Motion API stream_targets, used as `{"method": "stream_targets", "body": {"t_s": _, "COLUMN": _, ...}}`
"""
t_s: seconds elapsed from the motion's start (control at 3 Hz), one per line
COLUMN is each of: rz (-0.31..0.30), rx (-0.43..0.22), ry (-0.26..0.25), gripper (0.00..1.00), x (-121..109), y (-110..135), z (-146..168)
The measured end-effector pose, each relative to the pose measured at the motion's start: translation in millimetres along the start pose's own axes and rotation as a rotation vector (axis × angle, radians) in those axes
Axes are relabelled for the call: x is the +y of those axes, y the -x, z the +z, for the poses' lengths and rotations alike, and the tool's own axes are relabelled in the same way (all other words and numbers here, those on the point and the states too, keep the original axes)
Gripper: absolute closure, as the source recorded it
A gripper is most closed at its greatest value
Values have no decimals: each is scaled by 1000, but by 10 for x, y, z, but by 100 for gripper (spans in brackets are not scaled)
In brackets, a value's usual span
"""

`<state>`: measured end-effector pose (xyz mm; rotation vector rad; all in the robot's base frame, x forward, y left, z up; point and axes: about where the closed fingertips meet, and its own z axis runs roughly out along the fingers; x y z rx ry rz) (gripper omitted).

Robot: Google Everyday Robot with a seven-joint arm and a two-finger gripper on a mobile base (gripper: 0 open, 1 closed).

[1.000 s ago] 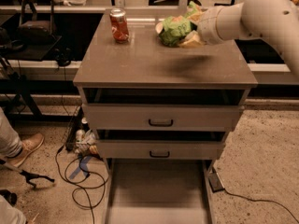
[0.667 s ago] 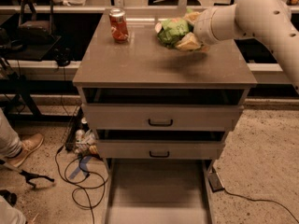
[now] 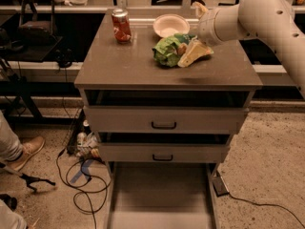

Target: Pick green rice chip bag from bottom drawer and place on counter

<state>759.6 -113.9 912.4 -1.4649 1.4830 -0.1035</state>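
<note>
The green rice chip bag (image 3: 166, 50) is at the counter's (image 3: 128, 70) middle right, resting on the top. My gripper (image 3: 187, 51) reaches in from the right on the white arm and is open at the bag's right side. The bottom drawer (image 3: 159, 194) is pulled open below, and its flat floor shows nothing in it.
A red soda can (image 3: 121, 26) stands at the counter's back left. A pale bowl (image 3: 170, 25) sits at the back middle, just behind the bag. The two upper drawers (image 3: 164, 120) are slightly ajar. Cables (image 3: 81, 185) and a person's shoe (image 3: 25, 151) are on the floor at left.
The gripper has opened fully, and the bag is now nearer the counter's front. The bowl behind it now shows.
</note>
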Motion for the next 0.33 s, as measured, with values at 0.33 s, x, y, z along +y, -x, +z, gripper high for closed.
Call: {"method": "stream_targets", "body": {"t_s": 0.33, "rz": 36, "rx": 44, "ry": -30, "gripper": 0, "x": -18, "y": -301, "z": -422}}
